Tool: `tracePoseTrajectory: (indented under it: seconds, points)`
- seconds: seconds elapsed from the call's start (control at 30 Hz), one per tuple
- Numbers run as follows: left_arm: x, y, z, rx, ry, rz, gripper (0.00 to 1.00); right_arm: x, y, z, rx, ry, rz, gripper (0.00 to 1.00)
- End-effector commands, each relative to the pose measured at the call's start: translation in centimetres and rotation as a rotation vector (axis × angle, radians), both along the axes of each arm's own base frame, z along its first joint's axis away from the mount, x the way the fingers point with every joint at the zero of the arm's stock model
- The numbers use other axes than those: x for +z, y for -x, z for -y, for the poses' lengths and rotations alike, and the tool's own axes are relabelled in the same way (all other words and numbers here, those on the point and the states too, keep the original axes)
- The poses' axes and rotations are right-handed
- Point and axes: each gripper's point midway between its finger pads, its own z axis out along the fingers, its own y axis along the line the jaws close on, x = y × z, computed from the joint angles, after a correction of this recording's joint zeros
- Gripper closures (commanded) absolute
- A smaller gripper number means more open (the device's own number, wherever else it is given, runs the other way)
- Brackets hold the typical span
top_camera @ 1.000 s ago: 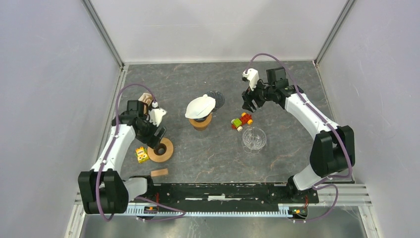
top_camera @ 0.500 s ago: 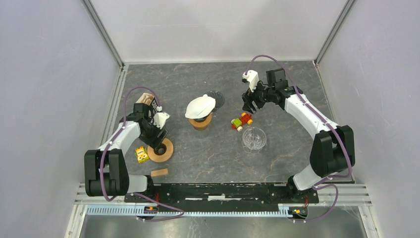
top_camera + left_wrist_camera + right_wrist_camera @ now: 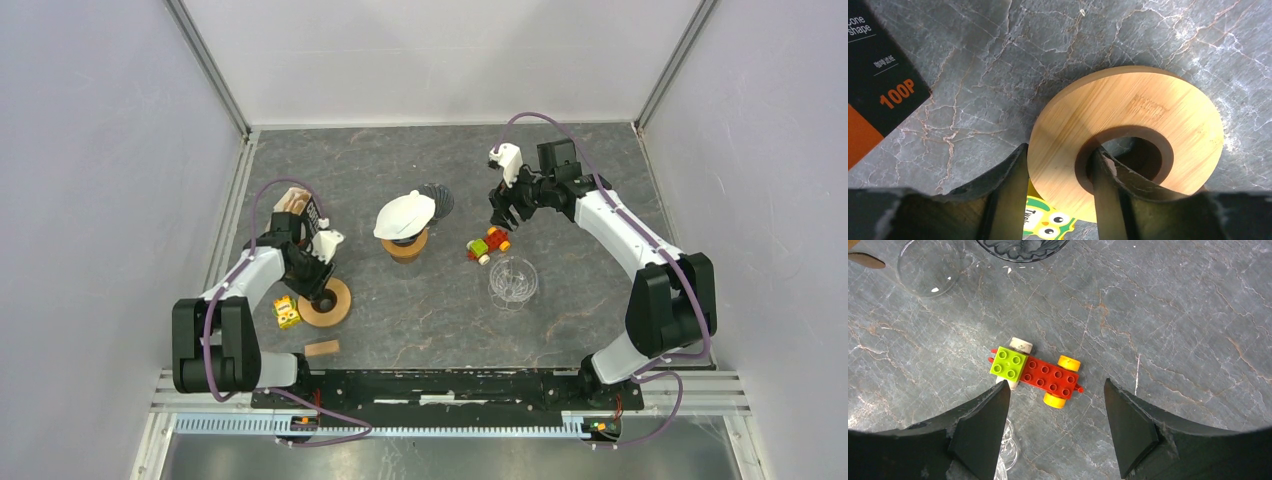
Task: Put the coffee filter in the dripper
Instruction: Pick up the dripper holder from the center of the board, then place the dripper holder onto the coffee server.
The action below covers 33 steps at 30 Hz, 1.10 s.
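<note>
while left fingers (image 3: 1008, 200) straddle the wooden ring (image 3: 1148, 110), grip unclear, right fingers (image 3: 978, 435) hang apart over the brick car (image 3: 1040, 372).

Left wrist view: near rim of wooden ring (image 3: 1148, 125) hidden behind the fingers (image 3: 1003, 200) of left gripper (image 3: 1058, 162); firm contact with the ring could not be told. Owl-print block (image 3: 1048, 225) partly covered by ring, cut by bottom edge. Black-and-orange packet (image 3: 878, 90) cut by left edge, print incomplete

Right wrist view: dark ribbed bowl (image 3: 1023, 249) and clear glass (image 3: 928, 270) cut by top edge; brown piece (image 3: 863, 260) cut at left, not identifiable; glass dripper (image 3: 1007, 452) largely behind a finger (image 3: 978, 435) of right gripper (image 3: 1056, 390)

Top view: white filter (image 3: 404, 213) hid the top of the wooden stand (image 3: 405, 248) under it; left fingertips out of sight beneath the wrist
</note>
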Motion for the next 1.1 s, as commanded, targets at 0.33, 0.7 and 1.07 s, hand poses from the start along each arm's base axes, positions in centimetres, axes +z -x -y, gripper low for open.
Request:
tracePoseTrajectory:
  seconds: [0.33, 0.7, 1.07]
  points:
    - [14.5, 5.7, 2.5, -0.282, 0.086, 0.110, 0.73, 1.2, 2.3, 2.3, -0.018, 0.070, 0.064, 0.25]
    - [29.2, 5.4, 12.8, -0.371, 0.268, 0.248, 0.83, 3.1, 3.2, 5.4, -0.101, 0.015, 0.067, 0.25]
    - [34.2, -0.7, 31.7, -0.552, 0.384, 0.276, 0.85, 4.2, 4.2, 13.6, -0.396, 0.031, 0.115, 0.25]
